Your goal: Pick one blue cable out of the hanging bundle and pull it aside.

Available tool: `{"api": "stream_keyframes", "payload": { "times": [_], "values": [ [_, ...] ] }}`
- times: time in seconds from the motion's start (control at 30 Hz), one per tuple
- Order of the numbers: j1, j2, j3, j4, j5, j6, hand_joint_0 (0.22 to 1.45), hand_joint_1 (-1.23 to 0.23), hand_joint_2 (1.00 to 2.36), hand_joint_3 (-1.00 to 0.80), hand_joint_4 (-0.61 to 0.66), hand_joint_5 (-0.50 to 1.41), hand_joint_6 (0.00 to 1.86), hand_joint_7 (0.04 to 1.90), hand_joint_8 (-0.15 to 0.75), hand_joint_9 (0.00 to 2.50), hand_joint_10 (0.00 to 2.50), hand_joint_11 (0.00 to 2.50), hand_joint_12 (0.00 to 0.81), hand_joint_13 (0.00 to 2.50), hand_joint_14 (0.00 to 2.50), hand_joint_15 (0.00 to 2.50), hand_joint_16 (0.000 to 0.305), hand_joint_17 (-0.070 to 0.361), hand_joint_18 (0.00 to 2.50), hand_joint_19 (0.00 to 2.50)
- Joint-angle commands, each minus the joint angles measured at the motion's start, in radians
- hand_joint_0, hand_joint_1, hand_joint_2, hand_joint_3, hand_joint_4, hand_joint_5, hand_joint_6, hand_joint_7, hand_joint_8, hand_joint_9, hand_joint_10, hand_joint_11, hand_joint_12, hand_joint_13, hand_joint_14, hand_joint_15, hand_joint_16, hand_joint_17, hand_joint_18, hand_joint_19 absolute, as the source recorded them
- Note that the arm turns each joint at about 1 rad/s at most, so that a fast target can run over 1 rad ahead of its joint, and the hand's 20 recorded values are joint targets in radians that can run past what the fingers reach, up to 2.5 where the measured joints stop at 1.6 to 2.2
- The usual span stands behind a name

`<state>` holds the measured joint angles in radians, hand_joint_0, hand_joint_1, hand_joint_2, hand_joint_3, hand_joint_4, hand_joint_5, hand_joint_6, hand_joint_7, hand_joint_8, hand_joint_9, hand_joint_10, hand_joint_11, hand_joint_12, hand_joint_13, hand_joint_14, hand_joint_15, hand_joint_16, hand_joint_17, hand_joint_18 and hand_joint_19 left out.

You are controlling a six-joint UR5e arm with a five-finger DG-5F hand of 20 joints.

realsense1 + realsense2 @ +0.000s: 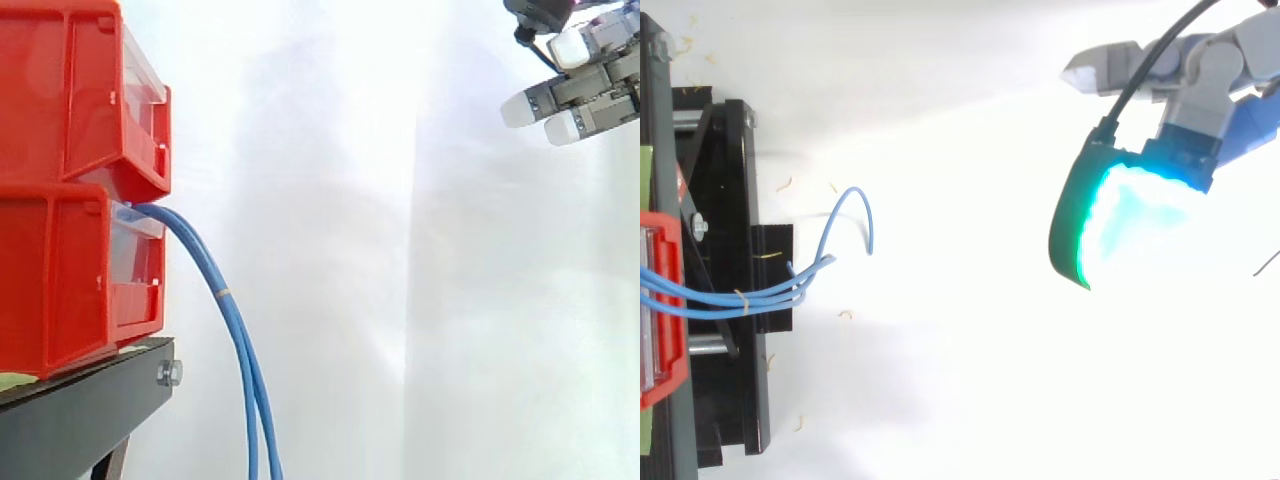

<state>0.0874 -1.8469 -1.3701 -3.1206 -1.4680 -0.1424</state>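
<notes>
A bundle of thin blue cables (232, 320) comes out of the lower red bin (60, 285) and hangs down past the stand's edge. From above the blue cables (760, 295) run right from the bin, and one strand (852, 205) arches away from the others. My hand (580, 85) is high at the upper right, far from the cables, its white-tipped fingers straight and pointing left with nothing between them. In the top view the hand (1185, 75) sits at the upper right with a green-glowing pad (1130, 215) below it.
Two red bins are stacked, the upper red bin (70, 90) on the lower, on a black stand (90, 410) at the left. A white curtain (400, 250) backs the scene, with free room between the cables and my hand.
</notes>
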Motion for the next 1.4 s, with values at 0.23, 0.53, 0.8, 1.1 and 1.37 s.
{"api": "stream_keyframes", "payload": {
  "times": [0.23, 0.53, 0.8, 1.1, 1.37],
  "values": [
    [0.000, 0.000, -0.001, -0.001, 0.000, 0.000, 0.49, -0.50, 1.00, -0.46, 0.27, -0.21, 0.50, 0.80, 0.331, 0.49, 0.01, 0.22, 0.394, 0.04, 0.00, 0.08, 0.066, 0.149, 0.00, 0.18],
    [0.000, 0.000, 0.000, 0.000, 0.000, 0.000, 0.49, -0.50, 1.00, -0.46, 0.27, -0.21, 0.50, 0.80, 0.333, 0.49, 0.01, 0.22, 0.393, 0.05, 0.00, 0.08, 0.066, 0.148, 0.00, 0.18],
    [0.000, 0.000, 0.000, -0.001, 0.000, 0.000, 0.49, -0.49, 1.00, -0.46, 0.27, -0.21, 0.50, 0.80, 0.333, 0.49, 0.01, 0.22, 0.393, 0.05, 0.00, 0.09, 0.066, 0.148, 0.01, 0.19],
    [0.000, 0.000, 0.000, -0.001, 0.000, 0.001, 0.50, -0.49, 1.00, -0.46, 0.27, -0.21, 0.50, 0.80, 0.333, 0.49, 0.01, 0.22, 0.391, 0.06, 0.00, 0.09, 0.065, 0.147, 0.01, 0.18],
    [0.002, 0.000, 0.000, -0.004, -0.002, 0.001, 0.50, -0.49, 1.00, -0.46, 0.27, -0.21, 0.50, 0.80, 0.334, 0.50, 0.01, 0.22, 0.391, 0.07, 0.00, 0.10, 0.065, 0.146, 0.03, 0.19]
  ]
}}
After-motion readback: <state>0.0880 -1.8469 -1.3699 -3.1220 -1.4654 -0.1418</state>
